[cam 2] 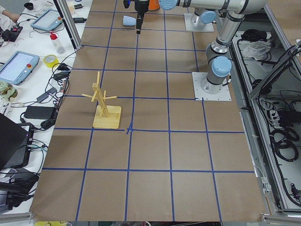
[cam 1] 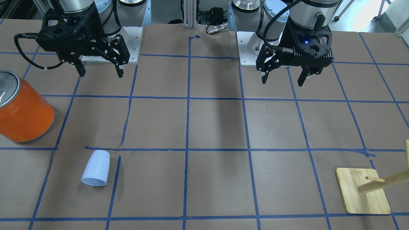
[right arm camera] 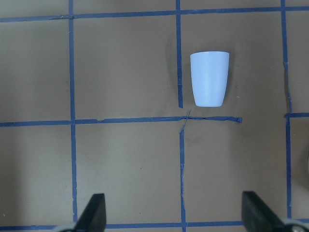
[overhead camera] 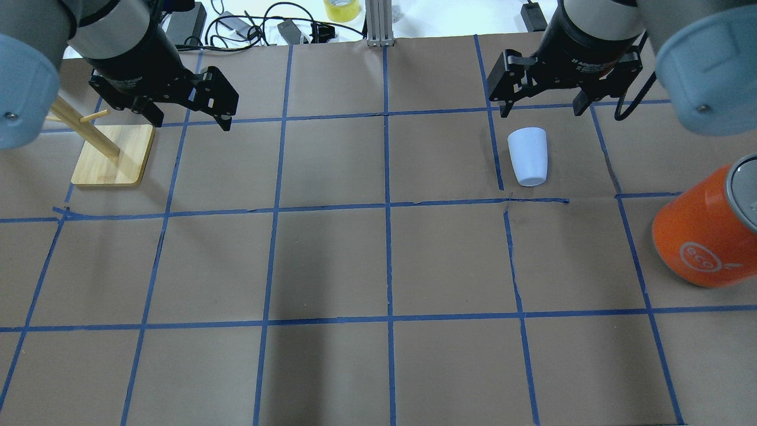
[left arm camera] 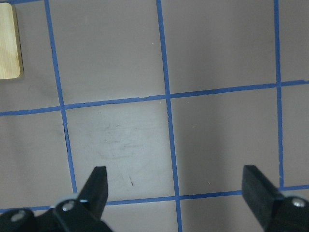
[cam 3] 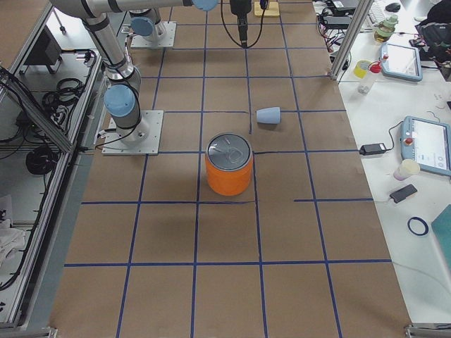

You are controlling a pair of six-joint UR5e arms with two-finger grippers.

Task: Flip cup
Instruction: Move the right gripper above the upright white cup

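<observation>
Right gripper [overhead camera: 540,110] and left gripper [overhead camera: 191,123] are both wide open, holding nothing. From overhead, the cup [overhead camera: 528,157] is lying sideways on the surface [overhead camera: 331,266] at the right one's 6 o'clock, not touching it.

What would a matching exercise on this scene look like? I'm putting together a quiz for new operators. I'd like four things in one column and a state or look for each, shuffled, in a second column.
Things
1. cup
2. can
3. stand
4. left gripper

Descriptions
A. standing upright, orange with a silver top
B. lying on its side
C. open, holding nothing
D. pale wood, with pegs sticking out

Pairs: 1-B, 2-A, 3-D, 4-C
</observation>
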